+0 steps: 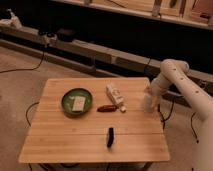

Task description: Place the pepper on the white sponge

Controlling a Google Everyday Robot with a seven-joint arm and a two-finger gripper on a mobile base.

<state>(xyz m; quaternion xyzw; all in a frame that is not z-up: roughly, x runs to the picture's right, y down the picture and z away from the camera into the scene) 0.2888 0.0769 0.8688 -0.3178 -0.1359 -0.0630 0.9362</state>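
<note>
Reddish-brown pepper (106,108): not picked up yet. Lies flat on the wooden counter (60,145), just right of the green bowl (63,102) and just in front of a white carton (114,93). White sponge (79,103): sits inside the bowl, nothing on top of it. Pincer (148,102): hangs low at the counter's right edge, well apart from the pepper and clearly not carrying it. Spread or pressed together: cannot tell. Black upright thing (110,136): stands near the front edge, probably off the path. Progress, judging from the layout: nothing done so far. Left to do: reach left, pinch the pepper, lift, carry over the bowl rim, set down on the sponge.
</note>
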